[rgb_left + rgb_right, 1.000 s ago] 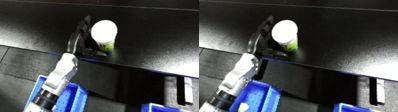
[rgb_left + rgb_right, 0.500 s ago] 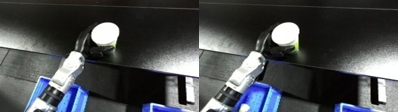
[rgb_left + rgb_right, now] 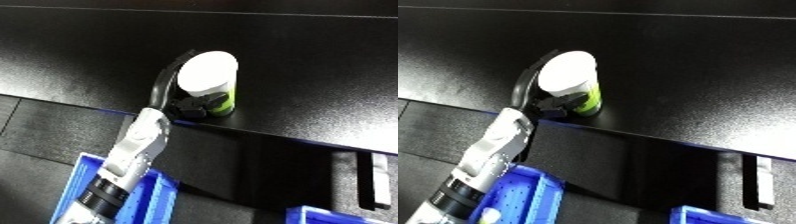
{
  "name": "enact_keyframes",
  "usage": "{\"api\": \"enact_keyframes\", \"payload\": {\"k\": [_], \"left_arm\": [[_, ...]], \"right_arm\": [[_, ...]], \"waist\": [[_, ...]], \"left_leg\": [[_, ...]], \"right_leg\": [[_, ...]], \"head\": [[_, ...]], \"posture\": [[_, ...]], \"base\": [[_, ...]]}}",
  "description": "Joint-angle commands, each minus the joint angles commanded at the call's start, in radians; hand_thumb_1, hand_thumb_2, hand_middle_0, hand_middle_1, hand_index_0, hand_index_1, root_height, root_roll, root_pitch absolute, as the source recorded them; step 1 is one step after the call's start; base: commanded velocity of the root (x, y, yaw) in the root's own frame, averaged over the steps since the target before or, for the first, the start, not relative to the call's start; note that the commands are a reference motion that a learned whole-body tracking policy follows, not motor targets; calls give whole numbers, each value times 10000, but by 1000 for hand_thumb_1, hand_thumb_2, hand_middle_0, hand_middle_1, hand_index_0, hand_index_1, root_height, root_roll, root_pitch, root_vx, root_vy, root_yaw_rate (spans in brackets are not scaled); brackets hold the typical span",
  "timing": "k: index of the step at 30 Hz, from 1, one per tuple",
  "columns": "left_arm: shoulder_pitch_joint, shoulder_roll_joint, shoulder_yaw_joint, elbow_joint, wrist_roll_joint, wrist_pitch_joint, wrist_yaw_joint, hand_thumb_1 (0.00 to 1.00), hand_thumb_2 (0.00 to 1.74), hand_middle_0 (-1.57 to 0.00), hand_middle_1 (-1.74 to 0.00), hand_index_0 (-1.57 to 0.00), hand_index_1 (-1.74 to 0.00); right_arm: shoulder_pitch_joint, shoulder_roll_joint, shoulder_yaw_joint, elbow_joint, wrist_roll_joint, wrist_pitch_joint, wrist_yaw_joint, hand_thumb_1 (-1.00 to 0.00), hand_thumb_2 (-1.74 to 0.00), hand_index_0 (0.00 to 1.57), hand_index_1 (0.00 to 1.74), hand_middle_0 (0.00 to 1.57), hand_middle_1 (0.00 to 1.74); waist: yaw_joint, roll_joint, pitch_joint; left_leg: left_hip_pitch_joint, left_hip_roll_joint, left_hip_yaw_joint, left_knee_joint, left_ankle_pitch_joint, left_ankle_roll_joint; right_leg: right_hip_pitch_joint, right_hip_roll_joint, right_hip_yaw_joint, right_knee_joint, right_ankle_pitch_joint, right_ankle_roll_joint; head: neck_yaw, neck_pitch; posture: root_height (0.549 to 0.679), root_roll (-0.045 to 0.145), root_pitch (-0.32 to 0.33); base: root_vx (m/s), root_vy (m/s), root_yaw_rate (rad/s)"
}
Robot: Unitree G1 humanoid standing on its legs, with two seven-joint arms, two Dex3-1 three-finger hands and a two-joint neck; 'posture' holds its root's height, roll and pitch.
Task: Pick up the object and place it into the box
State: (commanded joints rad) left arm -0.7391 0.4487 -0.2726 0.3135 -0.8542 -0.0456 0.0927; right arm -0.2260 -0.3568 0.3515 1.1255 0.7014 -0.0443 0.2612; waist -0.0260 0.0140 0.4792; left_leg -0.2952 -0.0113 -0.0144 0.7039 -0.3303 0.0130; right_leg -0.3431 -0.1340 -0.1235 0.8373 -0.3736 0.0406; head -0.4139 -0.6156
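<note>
My left hand (image 3: 182,97) curls round the white-lidded green container (image 3: 211,82); lifted off-centre, it could tip onto the black surface (image 3: 302,60).

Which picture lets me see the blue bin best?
The right eye view: the blue bin shows its dotted floor and rim under the left hand's forearm. The left eye view shows less of it, mostly hidden behind the forearm, at the bottom edge.

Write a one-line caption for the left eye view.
Left hand curls around a white-lidded green container on the black table.
</note>
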Motion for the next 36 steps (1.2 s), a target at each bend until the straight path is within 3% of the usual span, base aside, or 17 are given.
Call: {"api": "enact_keyframes", "payload": {"k": [7,12,17,27,36], "left_arm": [[1378,118,1126,-1852,177,-1333,532,1000,1740,-1570,-1740,-1570,-1740],[2282,330,2251,-2722,1347,-2434,1390,1000,1740,-1570,-1740,-1570,-1740],[2988,714,3362,-2722,2432,-3317,2723,1000,1740,-1570,-1740,-1570,-1740],[4143,1149,4843,547,2009,-4976,5265,1000,1740,-1570,-1740,-1570,-1740],[4434,1417,5405,4534,-821,-5274,5368,1000,1740,-1570,-1740,-1570,-1740]], "right_arm": [[362,49,-257,-143,260,-323,-206,0,0,0,0,0,0],[650,60,-584,-185,482,-516,-284,0,0,0,0,0,0],[832,-11,-811,-121,659,-656,-229,0,0,0,0,0,0],[809,-126,-868,-109,714,-710,-247,0,0,0,0,0,0],[578,-131,-743,22,670,-456,-343,0,0,0,0,0,0]], "waist": [[372,84,106],[665,168,169],[870,229,163],[981,218,130],[1020,91,79]], "left_leg": [[-30,-169,-217,-253,151,-51],[-123,-322,-354,-418,283,-74],[-190,-415,-427,-443,349,-113],[-57,-353,-452,-582,484,-142],[23,-267,-483,-831,673,-100]], "right_leg": [[26,-121,-165,-172,102,-8],[-59,-210,-259,-213,157,-27],[-89,-277,-357,-175,126,-72],[146,-277,-427,-248,-24,-161],[488,-230,-562,-472,-149,-200]], "head": [[881,26],[1354,22],[1141,-289],[-761,-976],[-3304,-1447]], "posture": [[633,51,-78],[634,56,-70],[635,62,-66],[636,65,-69],[637,61,-75]], "base": [[-31,-11,60],[-50,3,110],[-38,10,90],[-28,33,57],[-24,28,87]]}}
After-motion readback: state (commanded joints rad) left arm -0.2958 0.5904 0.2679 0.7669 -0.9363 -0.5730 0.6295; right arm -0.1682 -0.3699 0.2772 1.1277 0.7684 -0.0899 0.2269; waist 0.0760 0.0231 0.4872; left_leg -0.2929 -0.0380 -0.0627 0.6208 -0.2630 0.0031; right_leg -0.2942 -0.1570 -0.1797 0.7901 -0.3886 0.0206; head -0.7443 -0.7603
